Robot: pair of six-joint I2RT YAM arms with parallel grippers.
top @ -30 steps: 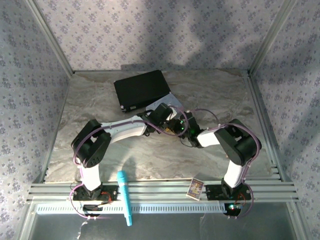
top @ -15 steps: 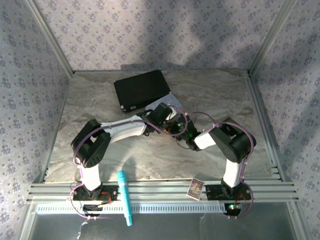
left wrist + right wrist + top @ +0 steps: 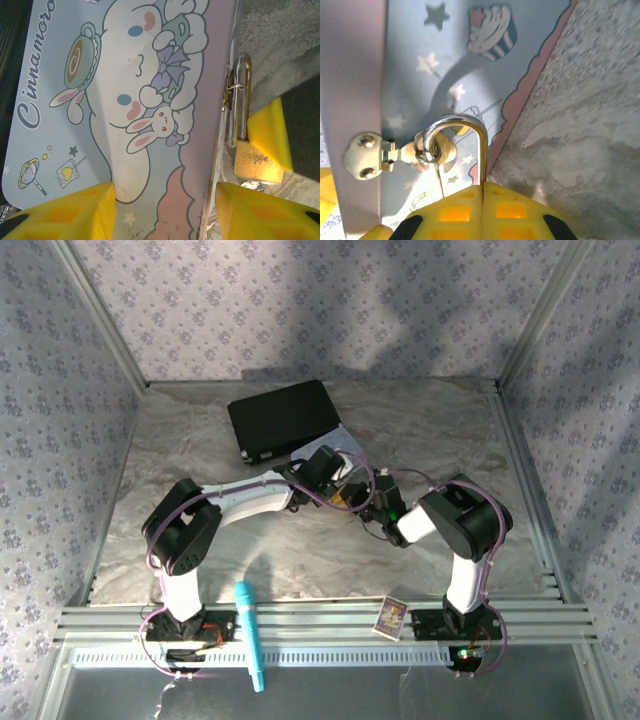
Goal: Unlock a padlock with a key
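Pastel tin (image 3: 125, 90) beside black case (image 3: 280, 418); teal marker (image 3: 249, 634) on front rail.

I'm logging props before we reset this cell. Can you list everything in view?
table: one, beige marbled, under everything
case: one, black, back of the table
tin box: one, pastel blue and pink with a cartoon print, mid-table
hasp: one, cream, on the tin box's side
padlock: one, brass with a silvery shackle, hooked through the hasp
pen-like tool: one, teal, on the near rail by the left arm's base
small printed box: one, multicoloured, on the near rail by the right arm's base
arms: two, white and black, meeting over the tin box
left fingers: yellow, apart, over the tin box
right fingers: yellow, shut, by the padlock
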